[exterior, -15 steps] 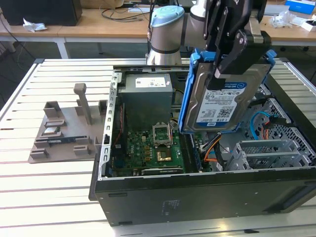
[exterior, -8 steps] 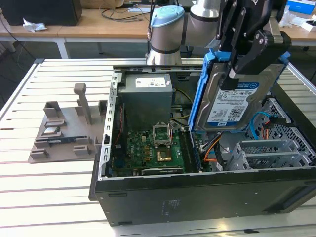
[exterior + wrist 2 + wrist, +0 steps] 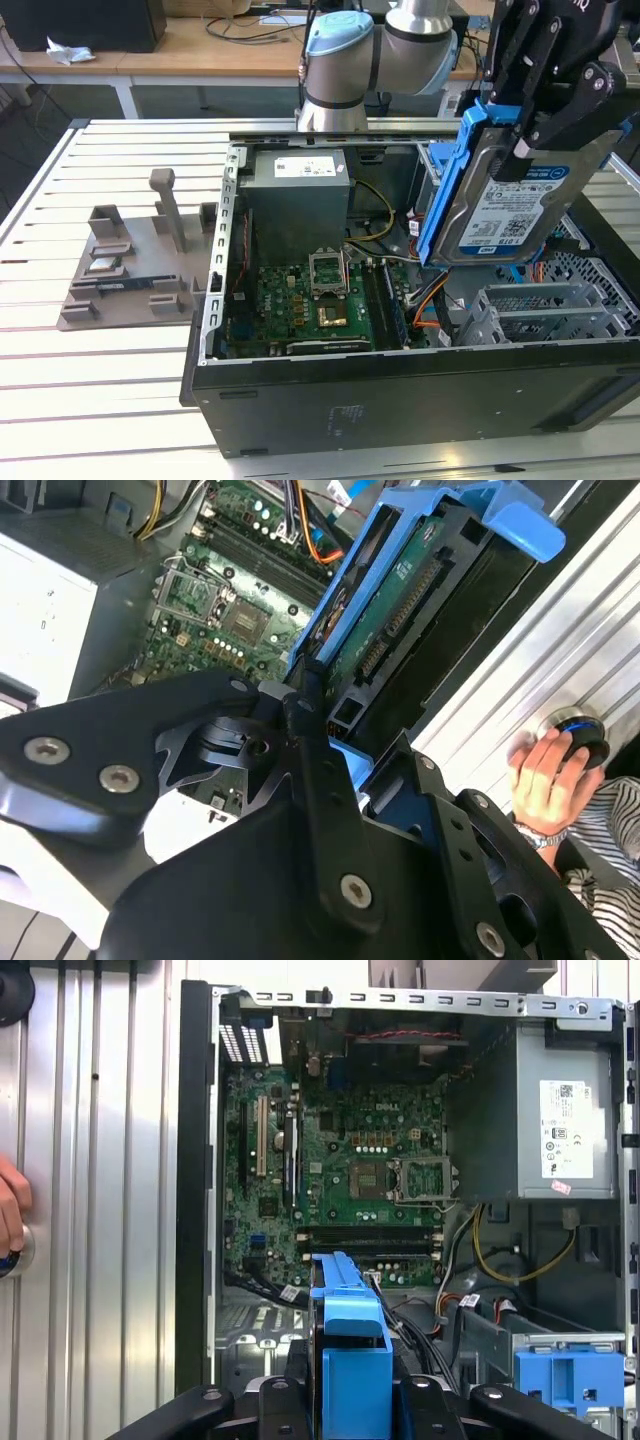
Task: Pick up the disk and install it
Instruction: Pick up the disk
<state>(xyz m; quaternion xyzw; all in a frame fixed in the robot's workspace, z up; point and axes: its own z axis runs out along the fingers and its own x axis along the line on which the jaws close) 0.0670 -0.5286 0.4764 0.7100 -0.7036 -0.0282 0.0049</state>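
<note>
Already black fingers [image 3: 552, 110] are pinching the silver blue-railed disk [image 3: 520, 205] aloft above the open black computer case [image 3: 400, 395], installation pending.

Arm [image 3: 345, 95]: rounded silver-grey joint housings, smooth shell, with a dark seam ring where two sections meet. One joint wears a pale blue end cap [image 3: 335, 35]. Gripper [image 3: 515, 125]: all matte black, built from flat angular link plates. In the second wrist view I note round silver screw heads [image 3: 119, 777] sunk into the plates at the pivots.
</note>
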